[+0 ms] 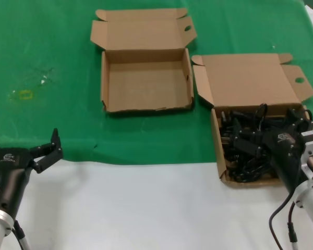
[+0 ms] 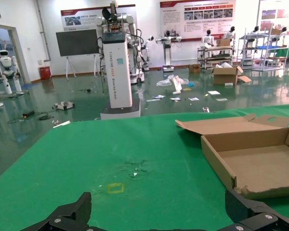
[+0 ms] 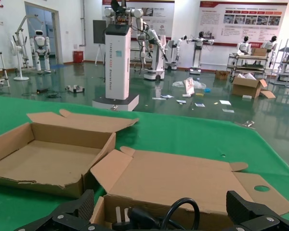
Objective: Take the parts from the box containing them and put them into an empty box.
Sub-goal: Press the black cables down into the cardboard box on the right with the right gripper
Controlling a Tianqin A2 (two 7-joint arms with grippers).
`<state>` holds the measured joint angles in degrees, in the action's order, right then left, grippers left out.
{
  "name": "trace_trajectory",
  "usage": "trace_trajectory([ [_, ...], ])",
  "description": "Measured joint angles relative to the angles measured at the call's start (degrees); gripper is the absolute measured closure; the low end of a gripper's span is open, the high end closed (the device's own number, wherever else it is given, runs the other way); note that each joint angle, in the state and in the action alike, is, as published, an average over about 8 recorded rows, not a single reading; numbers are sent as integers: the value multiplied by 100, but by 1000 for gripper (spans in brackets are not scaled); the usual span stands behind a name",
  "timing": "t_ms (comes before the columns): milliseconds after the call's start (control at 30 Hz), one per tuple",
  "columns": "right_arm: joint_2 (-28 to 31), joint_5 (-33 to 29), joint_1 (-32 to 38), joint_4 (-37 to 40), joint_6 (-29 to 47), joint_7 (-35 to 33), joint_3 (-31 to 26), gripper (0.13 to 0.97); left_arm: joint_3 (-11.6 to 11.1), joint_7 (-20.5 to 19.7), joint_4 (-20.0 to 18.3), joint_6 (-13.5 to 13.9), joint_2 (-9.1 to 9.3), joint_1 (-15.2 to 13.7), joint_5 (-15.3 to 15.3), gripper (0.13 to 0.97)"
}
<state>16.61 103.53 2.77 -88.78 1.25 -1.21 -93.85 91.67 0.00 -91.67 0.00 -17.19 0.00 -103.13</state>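
Two cardboard boxes sit on the green cloth (image 1: 52, 47): the empty box (image 1: 146, 83) at twelve o'clock, the full box (image 1: 217, 151) at three o'clock holding the parts (image 1: 245, 140), tangled black cords. Snagged loops could drag several cords out together or tip that box. The right gripper (image 1: 266, 136) hovers low over them, jaws spread, gripping nothing. The left gripper (image 1: 27, 146) waits open at eight o'clock.

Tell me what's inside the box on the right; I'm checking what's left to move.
The right-hand box holds a tangle of black power cords with plugs. The right gripper, open, sits over them, hiding part of the pile. The box floor is covered, so a count isn't possible.
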Motion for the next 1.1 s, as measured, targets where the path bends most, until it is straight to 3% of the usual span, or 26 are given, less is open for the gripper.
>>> trace_trajectory([
  [567,12,-2,1,-6,3,0,-17,129,0,0,0,0,0,0,0,144],
  [867,310,51,53,-53,-55,80,-422,129,0,0,0,0,0,0,1,222],
  [1100,972,103,236,-185,-67,184,-1017,129,0,0,0,0,0,0,1,354],
])
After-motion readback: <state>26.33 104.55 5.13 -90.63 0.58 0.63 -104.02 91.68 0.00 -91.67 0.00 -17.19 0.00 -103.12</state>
